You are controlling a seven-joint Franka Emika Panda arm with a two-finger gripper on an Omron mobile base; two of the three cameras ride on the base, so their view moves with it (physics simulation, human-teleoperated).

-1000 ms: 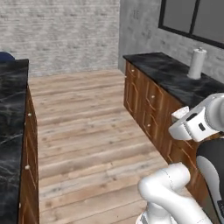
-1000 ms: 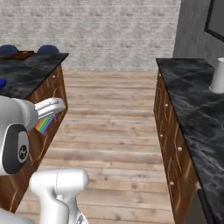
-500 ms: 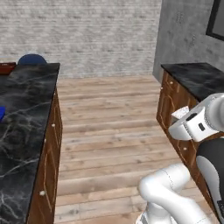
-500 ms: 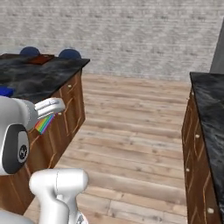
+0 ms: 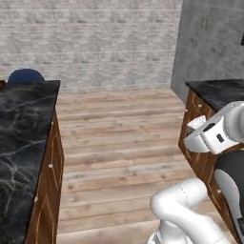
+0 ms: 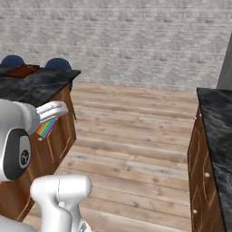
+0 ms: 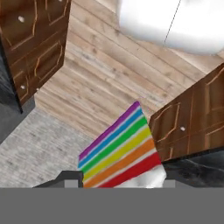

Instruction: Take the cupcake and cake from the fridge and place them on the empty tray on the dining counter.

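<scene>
A pale grey brick wall [image 5: 90,43] runs behind the light wooden plank floor [image 5: 124,143]. Two dark blue rounded shapes [image 6: 58,64] (chair backs, perhaps) rise beyond the island — and a wall-side cabinet counter [image 6: 213,154] of brown wood stands opposite.

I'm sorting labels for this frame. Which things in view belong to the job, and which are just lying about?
Belongs to the job:
- cake, rainbow-striped slice held in the gripper
- tray
- dining counter

Just there:
- wall-side counter
- blue stools
- wooden floor
</scene>
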